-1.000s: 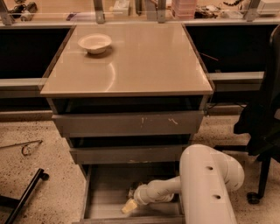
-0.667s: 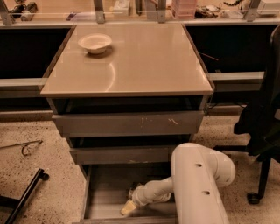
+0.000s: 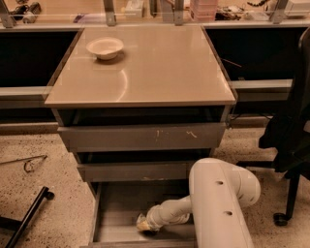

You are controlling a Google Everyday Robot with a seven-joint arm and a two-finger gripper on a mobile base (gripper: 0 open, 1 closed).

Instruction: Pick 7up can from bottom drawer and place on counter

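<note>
The bottom drawer (image 3: 116, 203) is pulled open at the foot of the grey cabinet. My white arm reaches down into it from the right. My gripper (image 3: 144, 224) sits low in the drawer near its front, at a small pale object that could be the 7up can; my wrist hides most of it. The beige counter (image 3: 160, 68) tops the cabinet, with a white bowl (image 3: 104, 47) at its back left.
Two grey drawers with scratched fronts (image 3: 143, 136) are above the open one. A black chair (image 3: 290, 135) stands at the right. A black bar (image 3: 29, 215) and a wire (image 3: 29, 163) lie on the speckled floor at the left. A cluttered bench (image 3: 155, 9) runs behind.
My arm's upper link has shifted slightly left. The gripper stays at about the same spot in the bottom drawer.
</note>
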